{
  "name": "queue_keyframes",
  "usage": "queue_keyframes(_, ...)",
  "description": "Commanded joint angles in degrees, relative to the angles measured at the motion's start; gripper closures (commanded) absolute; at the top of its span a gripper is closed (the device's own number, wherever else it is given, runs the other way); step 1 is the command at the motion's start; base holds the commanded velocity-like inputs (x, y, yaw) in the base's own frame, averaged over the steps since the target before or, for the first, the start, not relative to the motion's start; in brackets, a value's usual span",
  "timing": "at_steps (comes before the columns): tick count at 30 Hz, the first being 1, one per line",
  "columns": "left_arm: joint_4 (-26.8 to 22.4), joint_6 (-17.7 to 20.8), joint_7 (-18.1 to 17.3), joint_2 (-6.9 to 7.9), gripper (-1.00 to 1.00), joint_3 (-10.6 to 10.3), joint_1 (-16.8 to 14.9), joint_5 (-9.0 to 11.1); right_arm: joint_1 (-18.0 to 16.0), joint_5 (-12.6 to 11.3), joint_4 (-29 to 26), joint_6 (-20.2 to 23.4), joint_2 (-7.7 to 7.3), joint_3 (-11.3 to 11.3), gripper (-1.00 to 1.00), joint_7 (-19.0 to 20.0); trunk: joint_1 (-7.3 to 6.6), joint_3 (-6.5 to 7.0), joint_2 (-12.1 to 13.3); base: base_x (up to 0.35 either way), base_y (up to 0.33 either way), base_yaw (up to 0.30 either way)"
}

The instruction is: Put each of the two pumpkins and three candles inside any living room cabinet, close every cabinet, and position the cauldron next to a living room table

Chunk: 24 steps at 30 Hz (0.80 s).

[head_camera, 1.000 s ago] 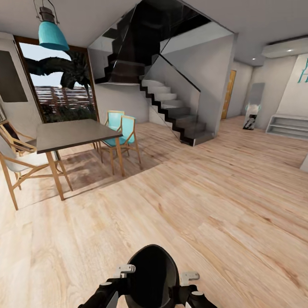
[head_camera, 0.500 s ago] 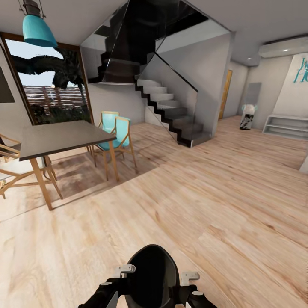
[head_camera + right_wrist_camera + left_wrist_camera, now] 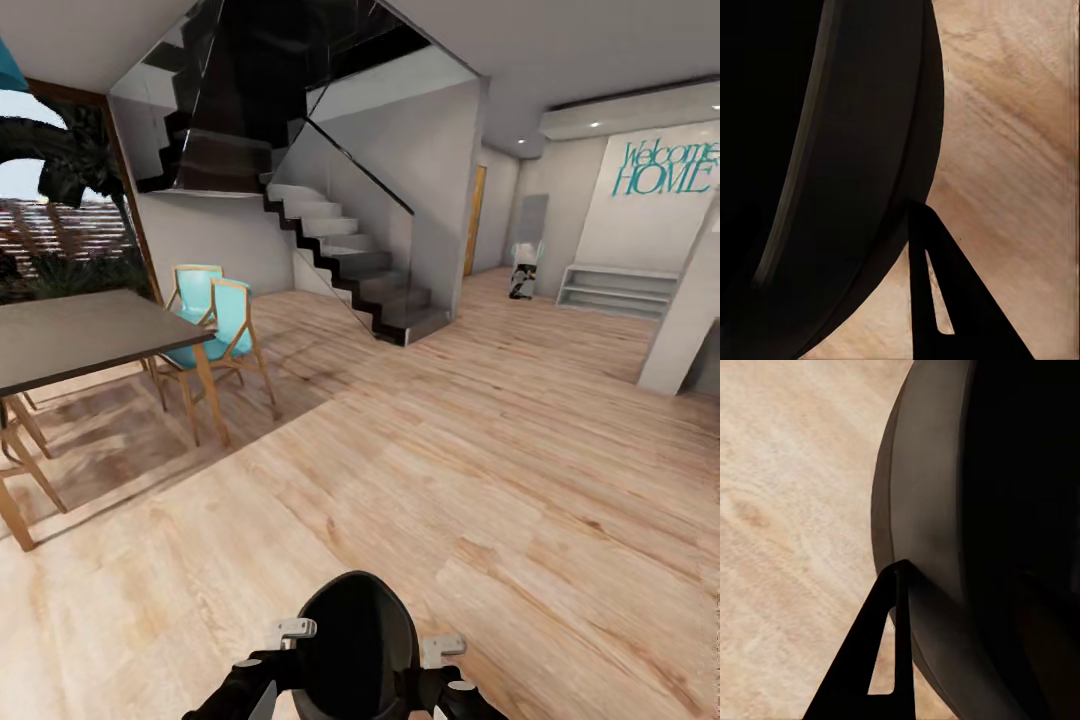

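Cauldron [image 3: 356, 640] looked like a big black rounded pot, dark inside, couldn't see anything in it. I had it low in front of the trunk over the wood floor [image 3: 480, 470], squeezed between both arms. Left gripper [image 3: 290, 632] and right gripper [image 3: 443, 648] sat against its sides; one left finger [image 3: 874, 660] touched the wall, but how far open either was, couldn't tell. Dining table [image 3: 80, 335] and teal chairs [image 3: 215, 320] off to my left.

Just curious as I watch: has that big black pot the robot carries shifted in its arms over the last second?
No. The cauldron sits at the same spot between both arms in the head view; only the room, such as the staircase, slid leftward, so the camera turned.
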Motion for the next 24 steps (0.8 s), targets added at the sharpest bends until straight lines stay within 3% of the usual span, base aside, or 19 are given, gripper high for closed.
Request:
queue_keyframes(1, -0.29, -0.07, 0.46, 0.03, 1.0, -0.6, 0.03, 0.05, -0.05, -1.06, 0.0, 0.31, 0.12, -0.12, 1.0, 0.12, 0.02, -0.05, -0.03, 0.322, 0.0, -0.279)
queue_keyframes(24, -0.29, -0.06, 0.46, 0.04, 1.0, -0.6, 0.02, 0.05, -0.05, -1.05, 0.0, 0.31, 0.12, -0.09, 1.0, 0.13, 0.02, -0.05, -0.03, 0.319, 0.0, -0.279)
